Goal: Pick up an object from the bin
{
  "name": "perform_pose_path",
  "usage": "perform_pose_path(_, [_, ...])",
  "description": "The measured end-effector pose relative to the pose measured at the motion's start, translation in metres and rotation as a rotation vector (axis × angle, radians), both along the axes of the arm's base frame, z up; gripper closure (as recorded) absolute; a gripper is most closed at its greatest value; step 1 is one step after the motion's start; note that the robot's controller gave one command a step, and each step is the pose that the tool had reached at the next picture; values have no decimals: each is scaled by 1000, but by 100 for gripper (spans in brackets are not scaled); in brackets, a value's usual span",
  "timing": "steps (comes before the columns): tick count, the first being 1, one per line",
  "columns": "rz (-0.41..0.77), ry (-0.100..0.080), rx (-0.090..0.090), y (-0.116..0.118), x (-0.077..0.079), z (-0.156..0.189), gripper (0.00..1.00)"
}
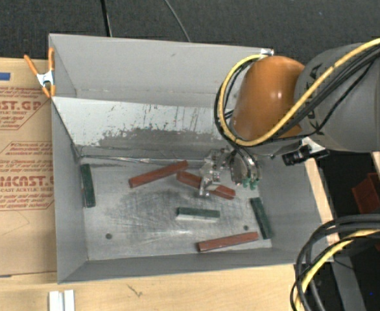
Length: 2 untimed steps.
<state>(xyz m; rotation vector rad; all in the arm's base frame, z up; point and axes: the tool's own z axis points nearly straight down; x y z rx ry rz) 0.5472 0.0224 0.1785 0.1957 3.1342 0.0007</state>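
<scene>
Gripper [209, 179] is low over a red bar [189, 179] mid-bin; can't tell if it's apart or closed. The bar's long axis runs across under the tool, ends poking out both sides. Green bar [198, 214] lies just nearside, so I'd need the grip crosswise to the red one.

Robotics lab: arm [345, 109] w/ cables [224, 102] over grey metal bin [144, 70].

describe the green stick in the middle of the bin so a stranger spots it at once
In the grey bin, go to the middle of the floor, just below the gripper in the view. A dark green bar lies there, nearly level. The left green bar and right green bar lie by the side walls and run up the view; its nearest neighbours are red-brown bars.
</scene>
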Motion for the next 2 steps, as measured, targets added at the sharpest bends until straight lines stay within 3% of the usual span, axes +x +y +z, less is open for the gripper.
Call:
perform_pose_path(1, [-19, -1, 0, -6, 0, 64, 100])
perform_pose_path(2, [-19, -1, 0, -6, 0, 64, 100])
